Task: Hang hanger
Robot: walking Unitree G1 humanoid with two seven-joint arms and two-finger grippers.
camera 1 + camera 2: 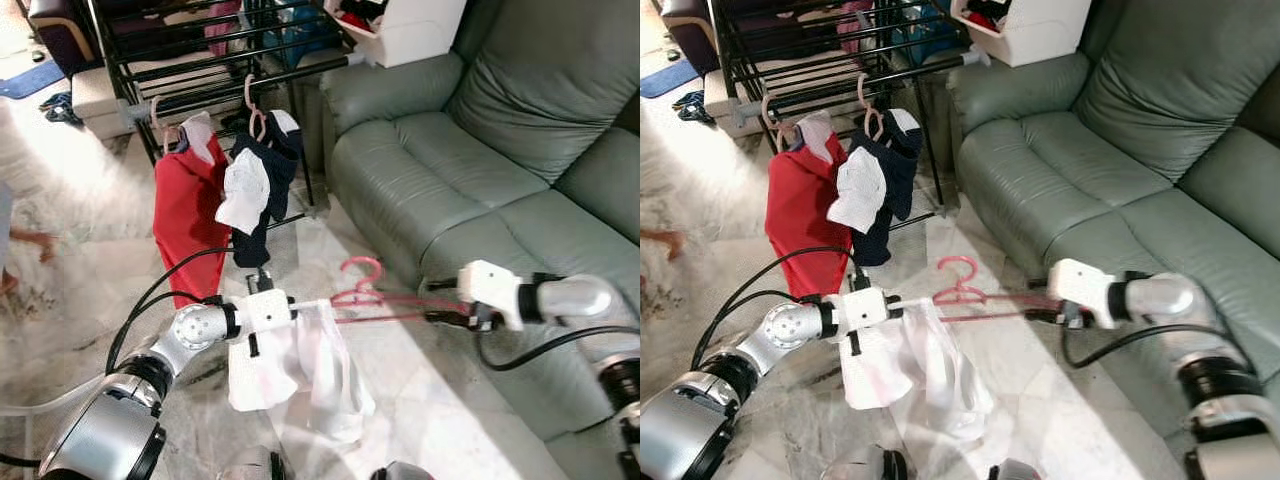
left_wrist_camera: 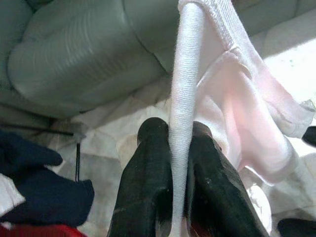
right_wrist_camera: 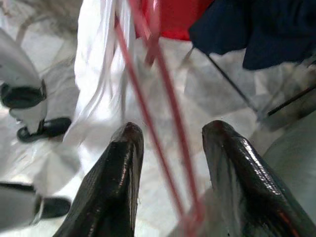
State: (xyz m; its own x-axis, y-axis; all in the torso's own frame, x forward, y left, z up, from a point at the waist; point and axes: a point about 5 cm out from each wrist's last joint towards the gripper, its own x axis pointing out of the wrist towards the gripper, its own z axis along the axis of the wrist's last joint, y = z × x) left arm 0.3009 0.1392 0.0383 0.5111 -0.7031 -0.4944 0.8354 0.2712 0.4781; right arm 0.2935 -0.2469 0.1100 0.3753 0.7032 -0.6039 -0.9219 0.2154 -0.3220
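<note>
My left pincer [image 1: 300,306] pinches the white garment [image 1: 300,370] draped on the pink hanger [image 1: 375,295], held level in front of the green sofa [image 1: 480,150]. My right pincer [image 3: 170,148] is spread around the hanger's far end. The drying rack [image 1: 200,60] stands beyond; I judge the hook must stay upright while lifting toward a free rail.
</note>
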